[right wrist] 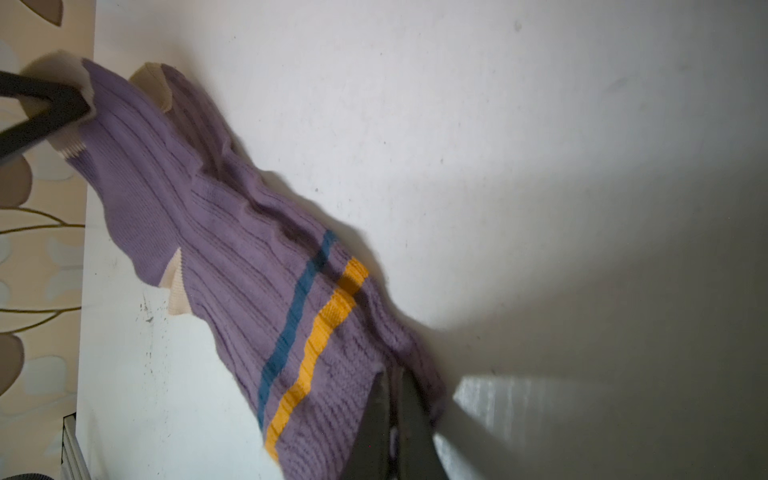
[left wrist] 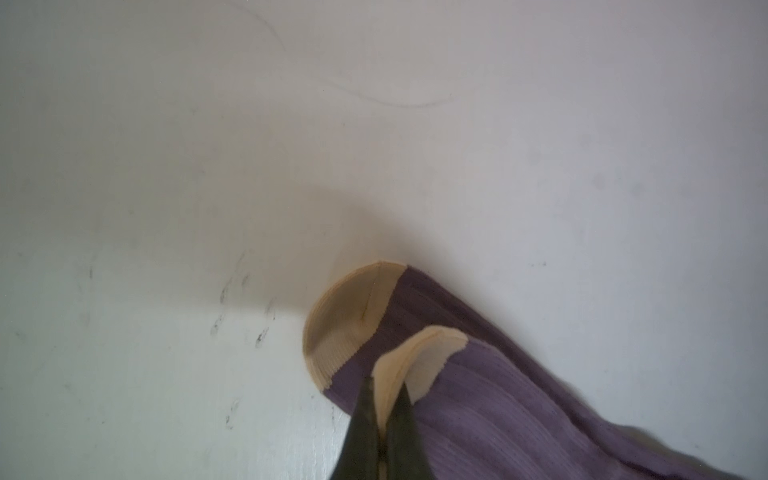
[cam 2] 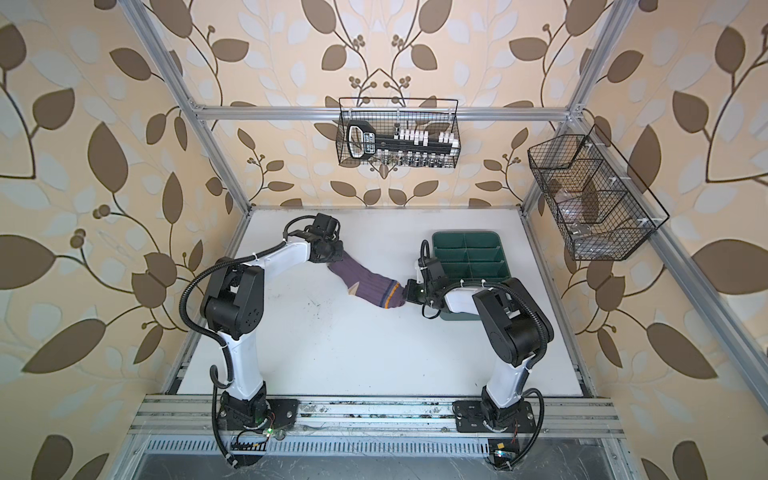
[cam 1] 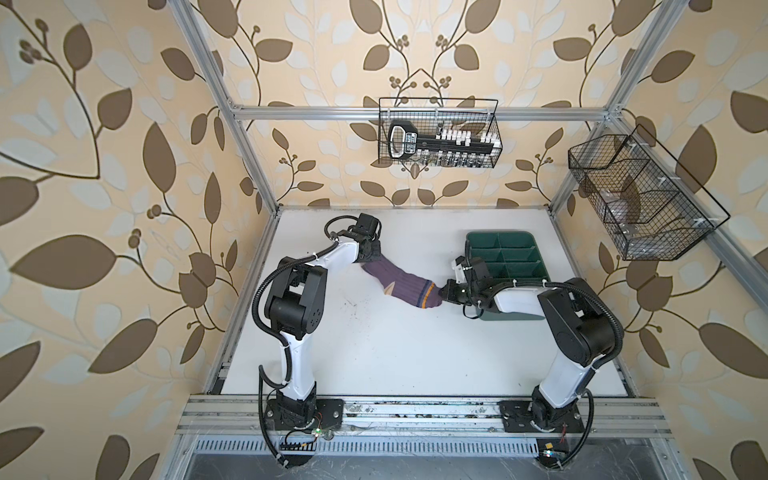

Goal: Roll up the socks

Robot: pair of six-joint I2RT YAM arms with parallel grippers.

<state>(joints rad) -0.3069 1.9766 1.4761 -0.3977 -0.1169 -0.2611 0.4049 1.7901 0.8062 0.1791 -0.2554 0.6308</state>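
In both top views the socks (cam 1: 399, 286) stretch over the table (cam 1: 374, 353) between left gripper (cam 1: 371, 255) and right gripper (cam 1: 443, 296). In the left wrist view, closed jaws pinch only the upper tan toe (left wrist: 419, 353), so the lower sock (left wrist: 345, 320) may slip away. In the right wrist view, closed jaws bite the cuff (right wrist: 374, 353) at its edge; a tug could free it.

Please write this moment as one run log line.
left gripper: shut on one tan toe of socks | right gripper: shut on cuff end | roll: not begun
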